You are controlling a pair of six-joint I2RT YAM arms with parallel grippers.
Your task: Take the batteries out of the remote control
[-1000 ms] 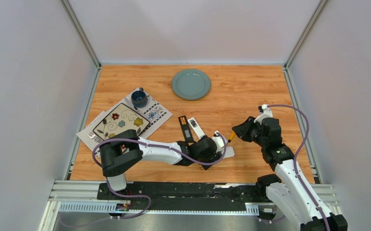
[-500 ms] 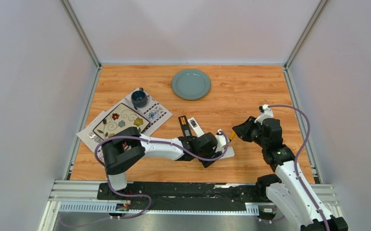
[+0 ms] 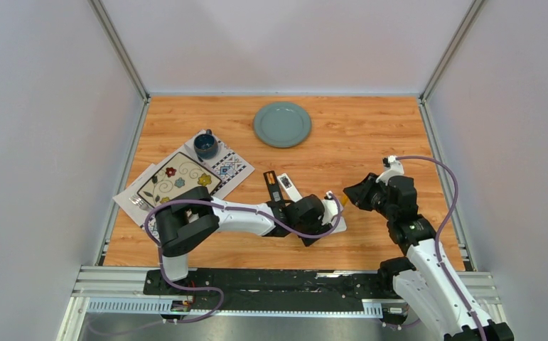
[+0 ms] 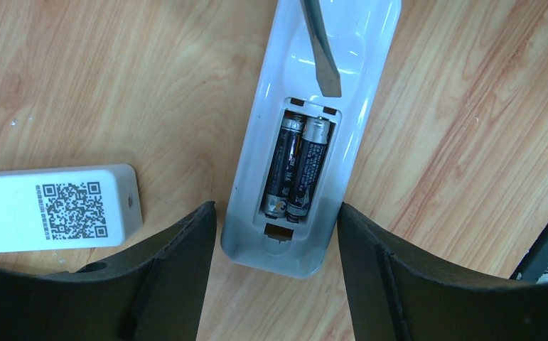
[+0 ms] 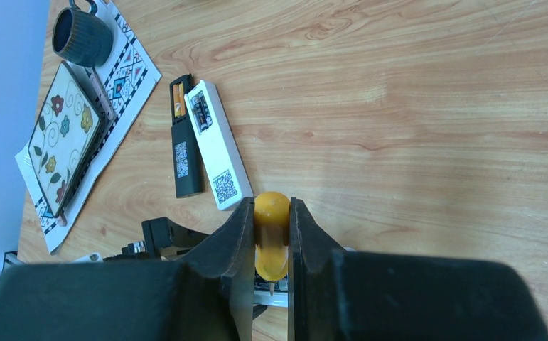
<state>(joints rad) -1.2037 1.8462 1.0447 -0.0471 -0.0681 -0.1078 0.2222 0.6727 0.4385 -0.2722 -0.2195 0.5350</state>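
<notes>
A light grey remote (image 4: 306,142) lies on its face with its battery bay open. Two dark batteries (image 4: 297,167) sit side by side in the bay. My left gripper (image 4: 278,213) is open, its jaws standing either side of the remote's near end without touching it. My right gripper (image 5: 271,206) is shut on the yellow-handled screwdriver (image 5: 271,238). The screwdriver's flat tip (image 4: 322,53) rests over the remote just beyond the bay. In the top view the left gripper (image 3: 322,215) covers the remote and the right gripper (image 3: 356,197) is just to its right.
A black remote (image 5: 184,145) with orange-tipped batteries and a white remote (image 5: 216,145) lie open, side by side, left of the grey one. A teal plate (image 3: 282,124) is at the back. A mug (image 3: 205,145) and floral tray (image 3: 178,181) sit on a patterned mat at left.
My left arm has slid a little to the right, bringing its open jaws around the grey remote's end. The right gripper with the screwdriver has barely moved.
</notes>
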